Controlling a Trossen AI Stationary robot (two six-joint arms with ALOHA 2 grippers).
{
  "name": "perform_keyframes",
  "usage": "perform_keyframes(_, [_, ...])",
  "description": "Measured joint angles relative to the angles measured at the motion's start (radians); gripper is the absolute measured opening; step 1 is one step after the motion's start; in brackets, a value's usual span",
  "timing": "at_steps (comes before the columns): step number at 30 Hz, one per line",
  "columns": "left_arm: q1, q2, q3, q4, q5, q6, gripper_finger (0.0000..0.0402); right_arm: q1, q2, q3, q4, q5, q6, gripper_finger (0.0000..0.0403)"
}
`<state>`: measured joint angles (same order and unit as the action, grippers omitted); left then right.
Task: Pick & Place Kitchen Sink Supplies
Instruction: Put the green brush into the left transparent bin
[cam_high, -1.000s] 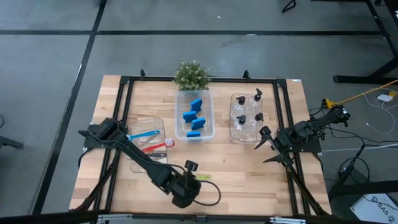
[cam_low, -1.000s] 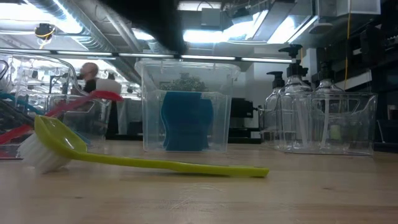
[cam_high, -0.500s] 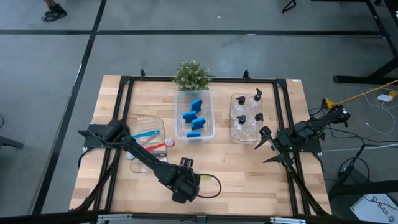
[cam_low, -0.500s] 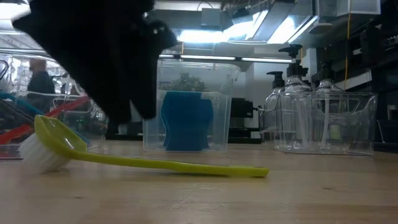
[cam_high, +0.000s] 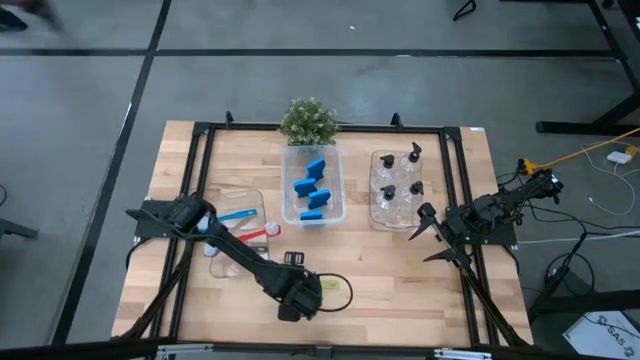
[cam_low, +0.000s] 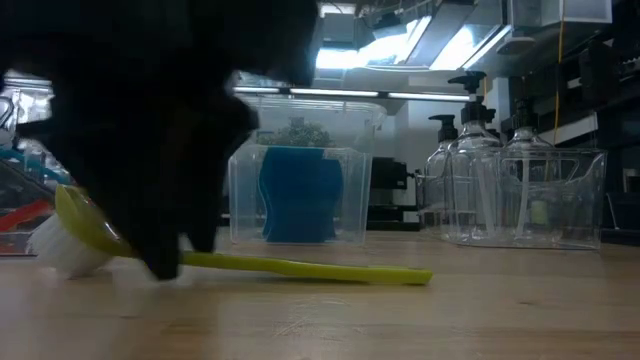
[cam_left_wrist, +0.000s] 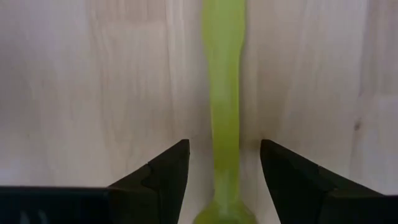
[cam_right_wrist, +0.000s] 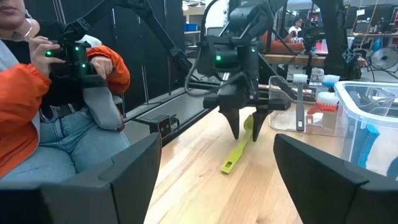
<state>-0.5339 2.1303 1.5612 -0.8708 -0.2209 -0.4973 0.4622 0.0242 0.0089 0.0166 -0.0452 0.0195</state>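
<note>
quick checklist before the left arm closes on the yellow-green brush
1. Left gripper jaws open: ok.
2. Yellow-green brush handle centred between the jaws: ok.
3. Brush lying flat on the table, free of other things: ok.
4. Jaws low enough to catch the handle: ok.
5. Brush bin on the left has room: cannot tell.
6. Right gripper parked open by the bottle bin, clear of the path: ok.

Wooden worktop (cam_high: 400, 270) seen from above. Potted plant (cam_high: 308, 121) at far edge; clear bin (cam_high: 313, 219) with blue sponges (cam_high: 312, 188); bin of pump bottles (cam_high: 398, 183); left bin with brushes (cam_high: 243, 226). Left tool (cam_high: 292, 288) low near front edge; right tool (cam_high: 425, 231) at right side.
</note>
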Motion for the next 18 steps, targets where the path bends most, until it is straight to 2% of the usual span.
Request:
perform_keyframes(4, [0.006, 0.011, 0.002, -0.023, 0.039, -0.025, 0.0188, 0.000, 0.000, 0.000, 0.000, 0.000, 0.000, 0.0308])
perform_keyframes(8, [0.006, 0.011, 0.002, -0.024, 0.059, -0.025, 0.0164, 0.000, 0.000, 0.000, 0.000, 0.000, 0.001, 0.0308])
perform_keyframes(11, [0.006, 0.012, 0.002, -0.022, 0.073, -0.025, 0.0130, 0.000, 0.000, 0.000, 0.000, 0.000, 0.000, 0.0308])
perform_keyframes(16, [0.006, 0.012, 0.001, -0.012, 0.110, -0.038, 0.0051, 0.000, 0.000, 0.000, 0.000, 0.000, 0.000, 0.0308])
perform_keyframes(18, [0.007, 0.010, 0.000, 0.001, 0.129, -0.030, 0.0039, 0.000, 0.000, 0.000, 0.000, 0.000, 0.001, 0.0308])
